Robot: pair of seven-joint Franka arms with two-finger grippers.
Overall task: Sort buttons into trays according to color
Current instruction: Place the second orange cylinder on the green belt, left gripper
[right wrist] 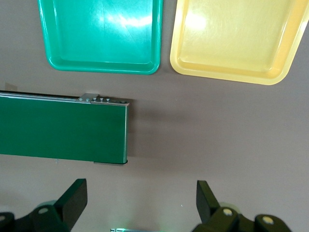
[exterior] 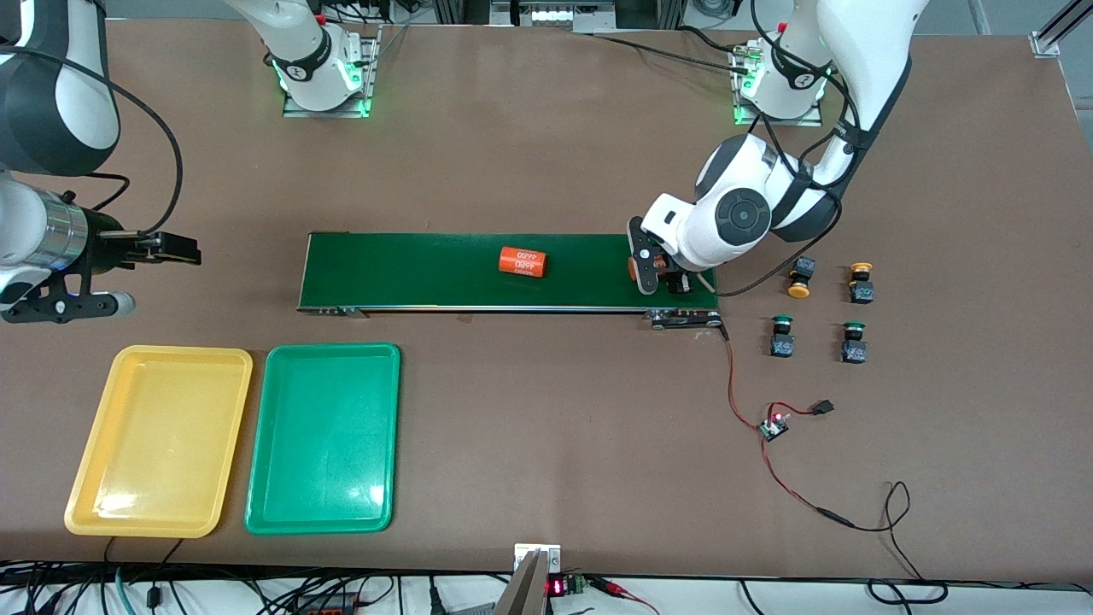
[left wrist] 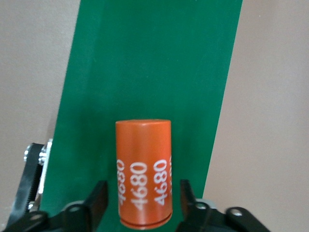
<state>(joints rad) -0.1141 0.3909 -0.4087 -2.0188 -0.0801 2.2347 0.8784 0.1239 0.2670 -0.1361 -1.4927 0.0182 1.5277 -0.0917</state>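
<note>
The long green belt (exterior: 504, 272) lies on the brown surface (exterior: 546, 444), and everything else is told from it. The left hand (exterior: 656, 275) is low over the end of the belt at the left arm's end. Its fingers (left wrist: 96, 200) are spread a little, with an orange can (left wrist: 144, 174) marked "4680" lying on the belt between them, and small gaps show on both sides. A second orange can (exterior: 523, 261) lies near the middle of the belt. The four buttons (exterior: 824, 312) sit on the surface just past that same end of the belt, two yellow and two green. The yellow tray (exterior: 158, 440) and the green tray (exterior: 324, 437) lie side by side, nearer the camera than the belt. The right hand (exterior: 166, 249) waits in the air off the belt's right arm's end, fingers (right wrist: 72, 200) spread wide and holding nothing.
</note>
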